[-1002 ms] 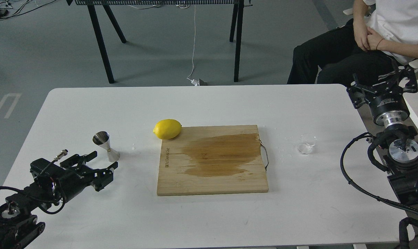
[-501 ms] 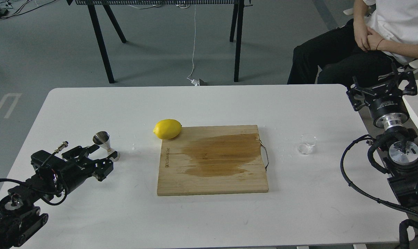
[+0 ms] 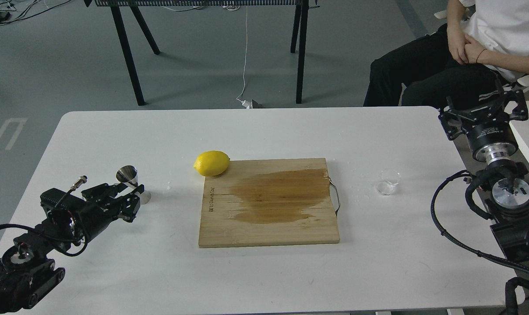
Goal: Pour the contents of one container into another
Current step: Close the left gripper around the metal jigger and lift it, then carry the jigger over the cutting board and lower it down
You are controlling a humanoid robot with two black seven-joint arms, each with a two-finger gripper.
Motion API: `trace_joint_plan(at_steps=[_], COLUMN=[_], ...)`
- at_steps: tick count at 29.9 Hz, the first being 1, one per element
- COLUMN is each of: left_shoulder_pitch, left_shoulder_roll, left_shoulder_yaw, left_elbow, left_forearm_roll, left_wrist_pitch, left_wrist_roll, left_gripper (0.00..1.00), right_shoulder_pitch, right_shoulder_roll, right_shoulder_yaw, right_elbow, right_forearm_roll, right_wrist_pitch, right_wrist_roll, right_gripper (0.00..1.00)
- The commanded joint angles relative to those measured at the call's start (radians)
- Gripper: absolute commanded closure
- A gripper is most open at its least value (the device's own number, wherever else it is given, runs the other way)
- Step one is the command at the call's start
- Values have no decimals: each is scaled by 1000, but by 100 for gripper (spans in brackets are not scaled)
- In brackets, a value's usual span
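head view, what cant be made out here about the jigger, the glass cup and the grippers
- Jigger: base partly hidden by the left gripper; contact cannot be told.
- Left gripper: dark fingers overlap, so open or shut is unclear.
- Glass cup: too small and clear to show any liquid.
- Right gripper: open, against dark trousers.

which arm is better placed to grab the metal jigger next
Left. The left pincer sits right at the jigger on the table's left side, fingers closing in around it. The right pincer is at the far right edge, beyond the glass cup and cutting board.
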Motion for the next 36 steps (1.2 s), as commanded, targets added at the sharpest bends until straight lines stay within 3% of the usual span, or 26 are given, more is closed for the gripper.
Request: trace_joint_plan(at_steps=[1,6,18,27,36], left_shoulder_pitch=[1,1,0,-52,-250], left_shoulder_roll=[-2,-3,-6,-2,40], left_shoulder_yaw=[2,2,-1,-9,2], left_elbow=[0,0,-1,-60,-268], left_forearm_roll=[0,2,0,-6,5], left_wrist_pitch=[0,0,0,0,0], left_wrist_roll=[-1,-1,0,-1,0], left_gripper=[59,60,93,95,95], right_shoulder_pitch=[-1,0,0,0,-1], right_shoulder_roll=[0,0,-2,-12,-28], right_shoulder_yaw=[-1,-1,0,0,0], right_elbow=[0,0,0,0,2], right_forearm_roll=[0,0,0,3,3], right_wrist_pitch=[0,0,0,0,0], right_wrist_roll=[0,0,0,0,0], right_gripper=[0,0,0,0,0])
